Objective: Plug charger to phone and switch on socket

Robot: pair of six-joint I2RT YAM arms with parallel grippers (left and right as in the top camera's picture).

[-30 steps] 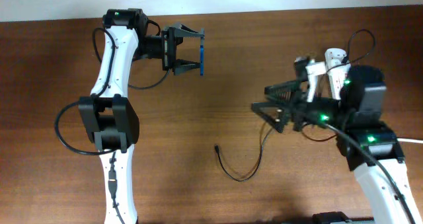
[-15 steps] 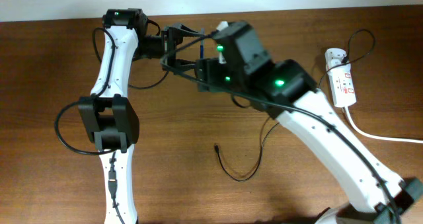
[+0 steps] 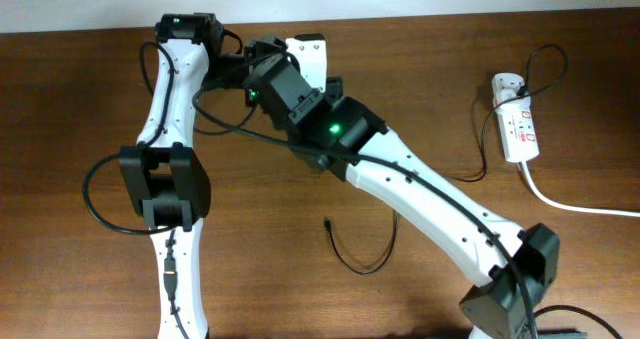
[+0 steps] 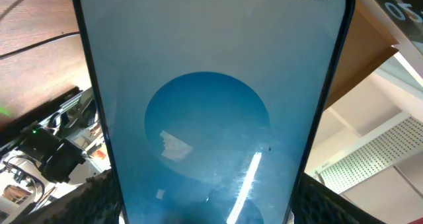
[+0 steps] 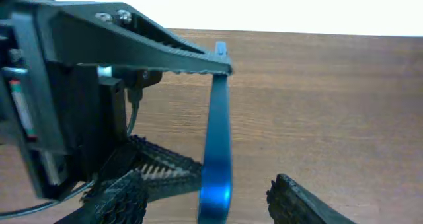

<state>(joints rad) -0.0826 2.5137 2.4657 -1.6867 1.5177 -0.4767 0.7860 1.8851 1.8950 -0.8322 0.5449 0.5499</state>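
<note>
My left gripper is shut on the phone, whose blue screen fills the left wrist view. It holds the phone on edge above the table at the back left. In the right wrist view the phone shows edge-on between my right gripper's open fingers, untouched. In the overhead view the right arm's end covers the phone and most of the left gripper. The charger's black cable lies on the table, its plug tip free, its adapter on the socket.
The socket's thick white cord runs off the right edge. The right arm stretches diagonally across the table middle, over part of the charger cable. The left arm's elbow sits at the left.
The right arm has swung from beside the socket across the table to the left gripper, and its open fingers now straddle the phone's edge. The left arm and phone have not moved.
</note>
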